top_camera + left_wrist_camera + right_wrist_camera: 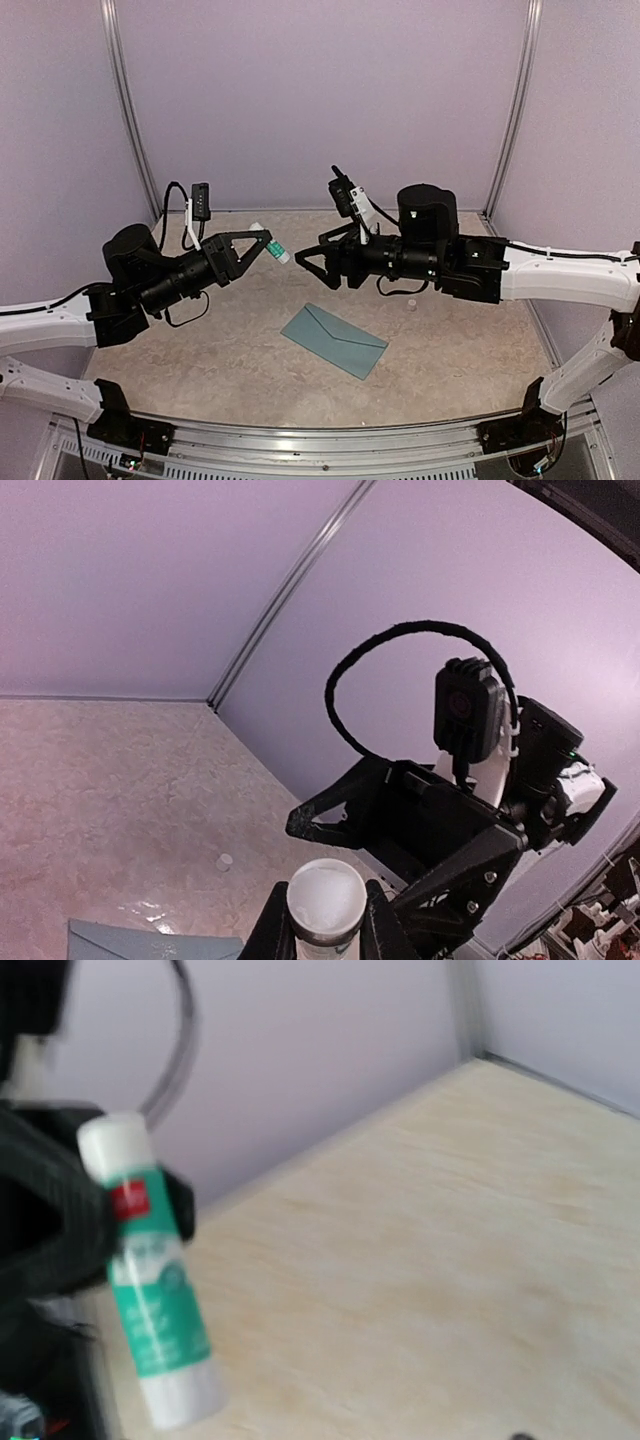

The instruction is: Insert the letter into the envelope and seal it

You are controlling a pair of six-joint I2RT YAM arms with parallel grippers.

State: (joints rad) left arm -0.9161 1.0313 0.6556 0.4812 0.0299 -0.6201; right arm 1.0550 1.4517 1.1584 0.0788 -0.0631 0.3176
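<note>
The teal-blue envelope (333, 340) lies flat on the table, flap shut, between the two arms; its corner shows in the left wrist view (150, 945). No letter shows in any view. My left gripper (268, 243) is raised above the table and shut on a green-and-white glue stick (274, 248), whose round white end (326, 900) sits between the fingers. My right gripper (312, 268) hangs just right of the stick's tip, open and holding nothing. In the blurred right wrist view the glue stick (150, 1290) fills the left side; my own fingers do not show there.
A small white cap-like piece (411, 305) lies on the table right of the envelope, also visible as a small white piece (224, 862) in the left wrist view. Lilac walls close in the back and both sides. The metal rail (320, 440) runs along the near edge.
</note>
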